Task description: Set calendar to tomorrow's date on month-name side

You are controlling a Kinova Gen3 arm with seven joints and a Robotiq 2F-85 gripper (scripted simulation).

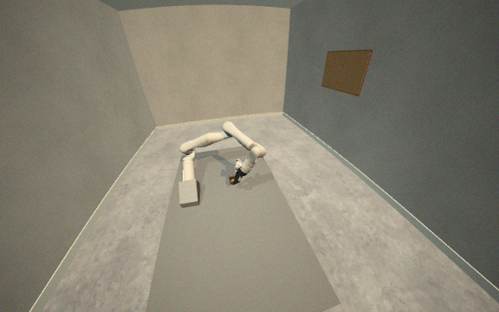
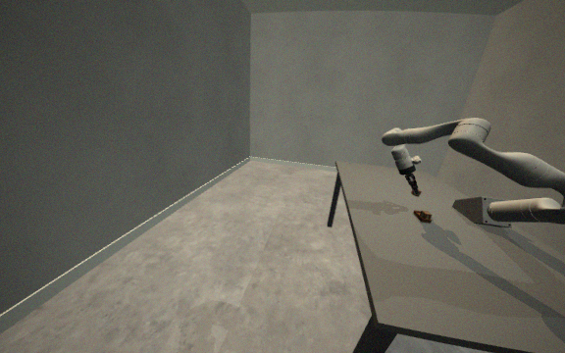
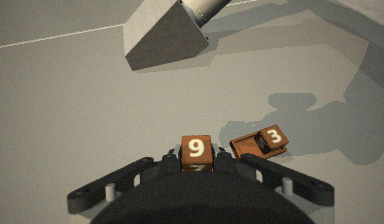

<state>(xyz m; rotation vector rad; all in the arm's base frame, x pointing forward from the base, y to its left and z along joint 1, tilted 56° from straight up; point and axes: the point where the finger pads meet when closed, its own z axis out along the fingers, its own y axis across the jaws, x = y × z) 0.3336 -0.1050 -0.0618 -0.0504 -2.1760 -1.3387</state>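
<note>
My gripper is shut on an orange-brown cube whose face towards the wrist camera shows a white 9. It holds the cube in the air above the table; the two also show in the exterior view and the top view. The wooden tray lies on the table to the right of and beyond the fingers. The second cube sits at the tray's right end, top face showing a white 3. The tray's left slot is empty. The tray also shows in the exterior view.
The arm's grey base block stands on the table beyond the tray, also seen in the top view. The table's edge runs at the left in the exterior view, with floor below.
</note>
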